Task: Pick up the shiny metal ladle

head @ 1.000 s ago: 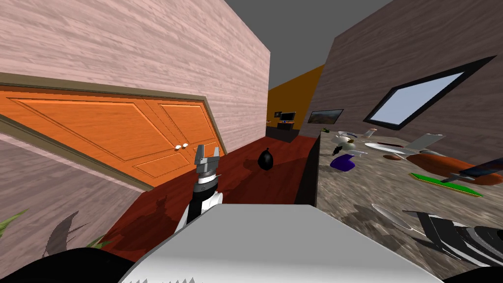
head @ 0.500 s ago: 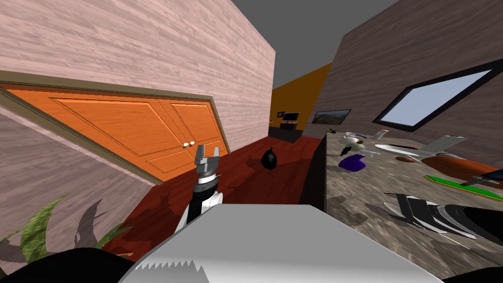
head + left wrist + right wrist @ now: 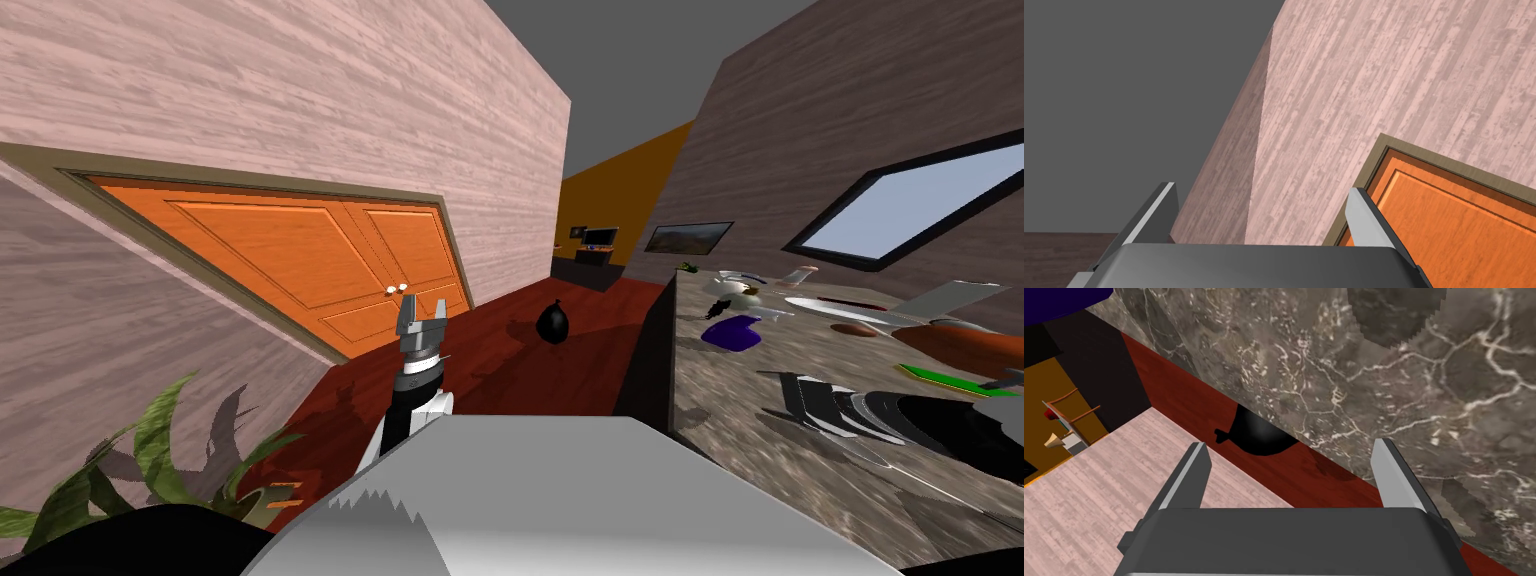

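- Ladle: I take it to be the pale shiny rounded piece at the right middle of the head view. It lies far along the marbled surface, just behind a purple thing, and is too small for me to be sure of its shape.
- Since a second ago my head has swung. The orange double door and the things on the surface now sit further right in the frame. A green plant has come well into the lower left corner.
- My right arm, at the right edge, now lies higher in the frame over the surface than it did then. The left arm holds the same spot at centre.
- Wide apart stand the left fingers, with nothing between them. In the head view they are beside the door's lower corner.
- Wide apart too are the right fingers, holding nothing. They are over the edge of the surface, and a black bag lies on the red floor beyond them.
- Counted: one black bag, one purple thing, one flat green board, one plant, one window and two white door knobs.
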{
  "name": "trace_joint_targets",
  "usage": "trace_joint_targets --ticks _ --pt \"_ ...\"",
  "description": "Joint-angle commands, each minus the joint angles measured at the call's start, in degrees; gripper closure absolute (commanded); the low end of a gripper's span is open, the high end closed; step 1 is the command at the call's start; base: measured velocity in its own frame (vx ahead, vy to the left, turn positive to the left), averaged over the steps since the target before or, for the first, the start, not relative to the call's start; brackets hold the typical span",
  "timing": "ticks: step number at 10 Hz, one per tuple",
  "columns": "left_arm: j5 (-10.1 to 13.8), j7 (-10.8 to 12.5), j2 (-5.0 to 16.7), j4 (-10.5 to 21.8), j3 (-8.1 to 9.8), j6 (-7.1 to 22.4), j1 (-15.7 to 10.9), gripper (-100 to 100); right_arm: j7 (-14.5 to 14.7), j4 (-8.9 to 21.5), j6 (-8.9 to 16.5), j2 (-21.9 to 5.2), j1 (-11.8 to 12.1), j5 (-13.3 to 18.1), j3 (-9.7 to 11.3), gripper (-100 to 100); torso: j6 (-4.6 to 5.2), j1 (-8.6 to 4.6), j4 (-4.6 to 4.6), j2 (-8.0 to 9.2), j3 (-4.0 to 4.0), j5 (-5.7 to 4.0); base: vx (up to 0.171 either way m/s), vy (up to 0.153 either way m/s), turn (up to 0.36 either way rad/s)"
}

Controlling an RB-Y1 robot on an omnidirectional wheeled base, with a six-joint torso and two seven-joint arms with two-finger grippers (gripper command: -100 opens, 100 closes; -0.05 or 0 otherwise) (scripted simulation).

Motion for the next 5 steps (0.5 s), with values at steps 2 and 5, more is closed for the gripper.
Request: trace_joint_targets --ticks 2,5 --pt "0.0 0.0 0.0 0.0 0.0 0.0 0.0 0 2.07 -0.82 1.55 0.44 -1.09 0.41 -1.74 -100 0.0 -0.04 0.03 0.14 0.08 0.0 -0.125 0.044 0.075" --pt "0.0 0.0 0.01 0.0 0.01 0.0 0.0 0 5.71 -1.21 5.51 2.89 -4.35 0.91 -3.02 -100 0.03 -0.31 0.03 0.11 0.07 -0.06 -0.119 -0.017 0.086"
